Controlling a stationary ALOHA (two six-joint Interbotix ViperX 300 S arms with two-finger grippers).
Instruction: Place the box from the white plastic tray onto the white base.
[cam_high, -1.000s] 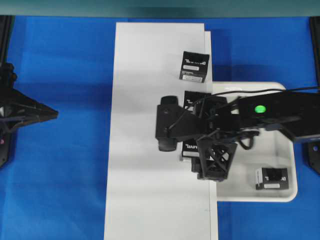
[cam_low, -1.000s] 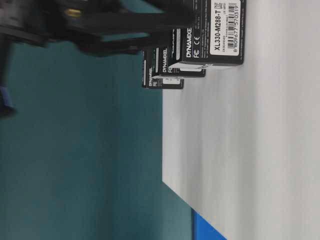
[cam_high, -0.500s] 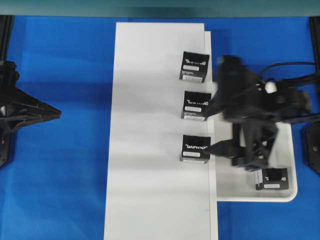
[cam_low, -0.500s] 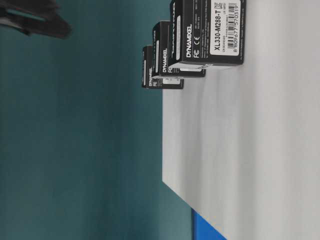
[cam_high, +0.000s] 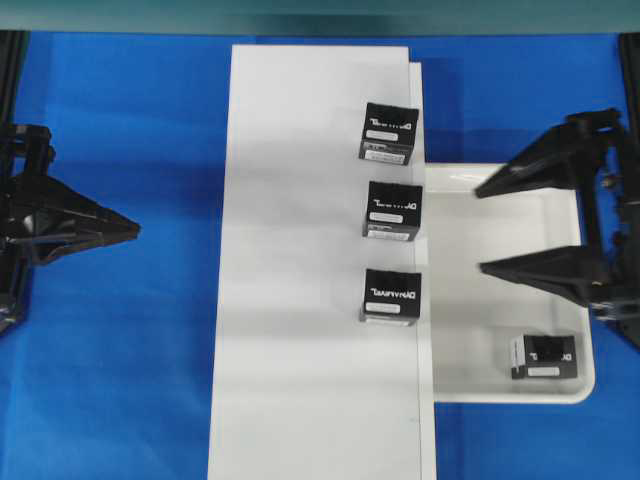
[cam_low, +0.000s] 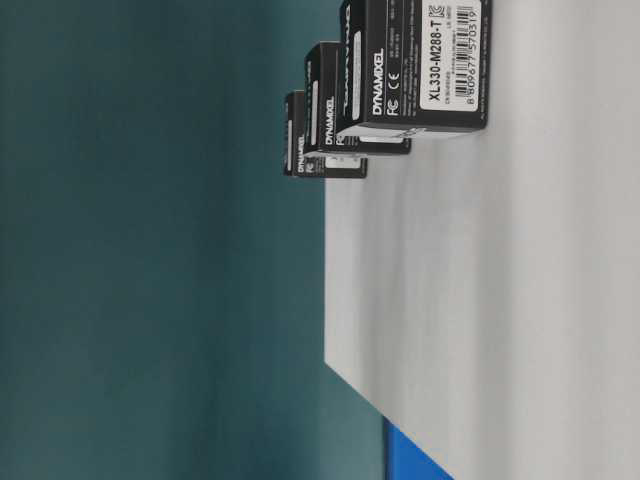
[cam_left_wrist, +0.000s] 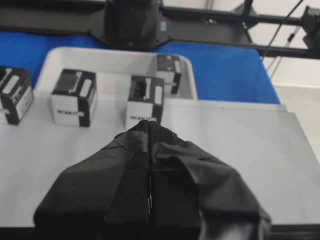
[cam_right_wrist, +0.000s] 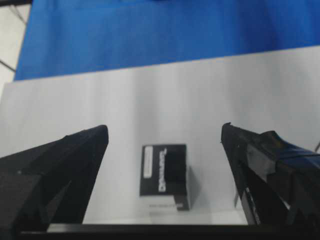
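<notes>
The box (cam_high: 392, 296) (cam_left_wrist: 145, 100), a black carton with white lettering, stands upright on the white base (cam_high: 300, 250) (cam_left_wrist: 240, 150), near its right edge. Nothing touches the box. Two identical cartons (cam_high: 393, 210) (cam_high: 390, 133) stand behind it in a row. The white plastic tray (cam_high: 470, 370) (cam_left_wrist: 110, 57) lies right of the base. My right gripper (cam_high: 479, 230) (cam_right_wrist: 164, 129) hangs open over the tray, pointing at the base, with nothing between its fingers. Far to the left, my left gripper (cam_high: 135, 228) (cam_left_wrist: 149, 124) is shut and empty.
A black box with a dark picture panel (cam_high: 545, 357) (cam_left_wrist: 169, 72) sits in the tray's front right corner. Blue cloth (cam_high: 120, 380) covers the table around the base. The table-level view shows the three cartons in a row (cam_low: 355, 100) on the base's edge.
My right gripper has drawn back to the right from over the base to above the tray, leaving the box standing on the base. The left gripper has edged slightly right.
</notes>
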